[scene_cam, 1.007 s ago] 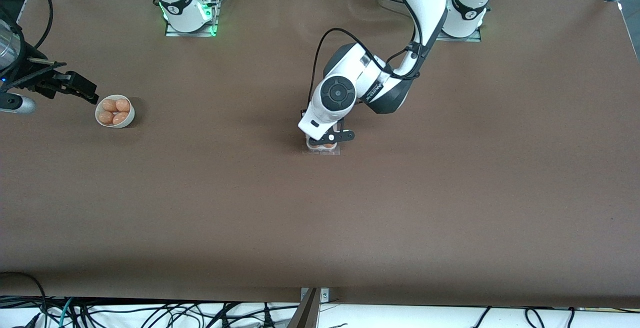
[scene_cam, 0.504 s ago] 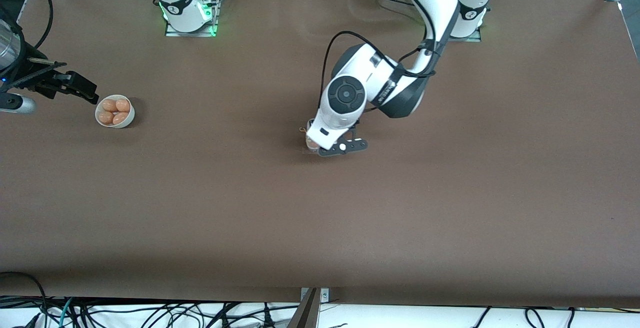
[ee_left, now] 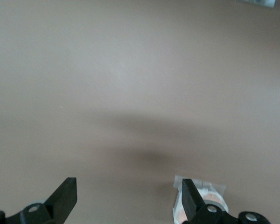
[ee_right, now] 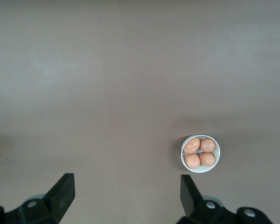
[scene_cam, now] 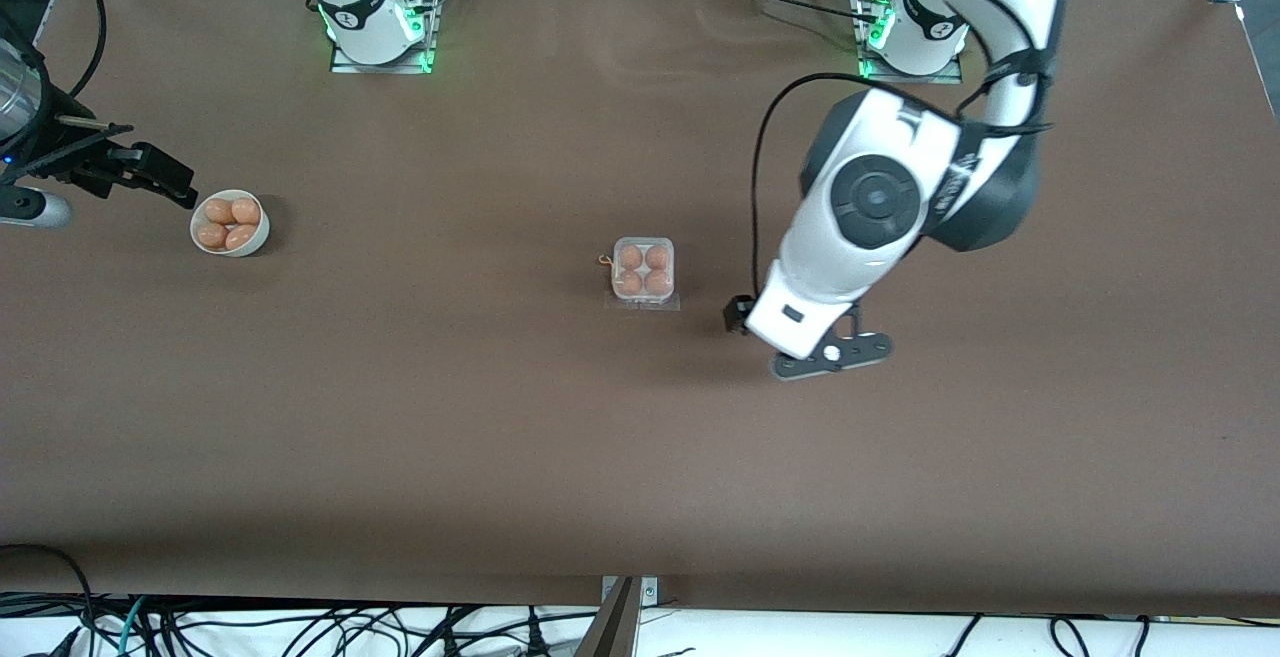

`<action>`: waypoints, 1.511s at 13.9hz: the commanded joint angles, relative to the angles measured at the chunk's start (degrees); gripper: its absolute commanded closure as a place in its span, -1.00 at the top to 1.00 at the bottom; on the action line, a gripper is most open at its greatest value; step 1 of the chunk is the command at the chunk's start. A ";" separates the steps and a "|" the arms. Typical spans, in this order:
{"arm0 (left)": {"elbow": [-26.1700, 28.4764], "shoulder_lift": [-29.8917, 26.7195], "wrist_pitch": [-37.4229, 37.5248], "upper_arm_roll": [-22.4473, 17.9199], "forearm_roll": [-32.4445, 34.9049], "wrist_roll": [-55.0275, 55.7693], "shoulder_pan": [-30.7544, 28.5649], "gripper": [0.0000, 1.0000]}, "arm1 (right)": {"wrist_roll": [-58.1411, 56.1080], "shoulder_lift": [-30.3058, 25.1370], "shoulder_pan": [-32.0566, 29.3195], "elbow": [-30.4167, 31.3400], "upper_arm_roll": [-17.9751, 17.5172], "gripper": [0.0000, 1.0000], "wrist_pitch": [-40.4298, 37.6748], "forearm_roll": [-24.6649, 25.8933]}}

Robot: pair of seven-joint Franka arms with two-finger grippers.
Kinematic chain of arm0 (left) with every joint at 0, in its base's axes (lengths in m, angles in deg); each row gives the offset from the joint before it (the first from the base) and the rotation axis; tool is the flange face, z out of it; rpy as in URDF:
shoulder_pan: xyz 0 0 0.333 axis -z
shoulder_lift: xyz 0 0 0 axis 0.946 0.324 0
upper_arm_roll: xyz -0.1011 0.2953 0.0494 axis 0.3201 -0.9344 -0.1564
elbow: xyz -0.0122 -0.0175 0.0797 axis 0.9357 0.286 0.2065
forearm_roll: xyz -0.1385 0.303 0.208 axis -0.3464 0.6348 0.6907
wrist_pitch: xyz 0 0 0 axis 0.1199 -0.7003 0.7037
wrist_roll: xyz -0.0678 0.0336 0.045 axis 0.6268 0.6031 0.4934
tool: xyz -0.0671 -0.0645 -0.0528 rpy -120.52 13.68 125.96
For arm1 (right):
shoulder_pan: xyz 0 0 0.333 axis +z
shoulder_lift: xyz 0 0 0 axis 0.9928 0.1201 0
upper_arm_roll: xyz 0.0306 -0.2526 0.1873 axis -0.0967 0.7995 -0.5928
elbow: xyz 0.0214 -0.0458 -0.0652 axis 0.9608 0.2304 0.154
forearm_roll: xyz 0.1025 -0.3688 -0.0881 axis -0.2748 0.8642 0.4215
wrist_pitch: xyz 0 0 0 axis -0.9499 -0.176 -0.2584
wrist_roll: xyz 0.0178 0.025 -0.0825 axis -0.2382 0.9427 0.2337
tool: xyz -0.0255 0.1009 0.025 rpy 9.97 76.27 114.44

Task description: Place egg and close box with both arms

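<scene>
Brown desk [scene_cam: 400, 417]: mid-desk sits the box [scene_cam: 643, 273], four eggs inside, lid seemingly shut, so little remains. Left gripper [scene_cam: 830, 355] hangs beside it, jaws spread; right gripper [scene_cam: 150, 173] waits spread-jawed by the bowl [scene_cam: 230, 223].

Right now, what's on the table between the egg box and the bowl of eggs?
Nothing: in the front view, only bare brown table lies between the box and the bowl.
</scene>
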 commanded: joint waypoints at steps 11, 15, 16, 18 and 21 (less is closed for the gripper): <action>4.30 -15.95 12.40 -1.29 5.89 -24.84 -14.74 1.00 | 0.03 0.08 0.21 -0.65 0.11 1.00 -0.07 -0.79; 13.00 -22.20 13.37 -1.21 6.95 -28.17 -16.76 1.00 | 0.03 0.08 0.12 -0.65 0.11 1.00 -0.07 -0.79; 14.33 -23.43 13.37 -1.12 6.86 -30.10 -17.64 1.00 | 0.03 0.08 0.12 -0.65 0.11 1.00 -0.07 -0.79; 15.83 -25.54 15.12 -1.12 6.86 -31.88 -19.31 1.00 | 0.03 0.08 0.12 -0.65 0.11 1.00 -0.07 -0.79; 17.75 -27.83 16.80 -0.77 6.86 -33.45 -21.77 1.00 | 0.03 0.08 0.12 -0.65 0.11 1.00 -0.07 -0.79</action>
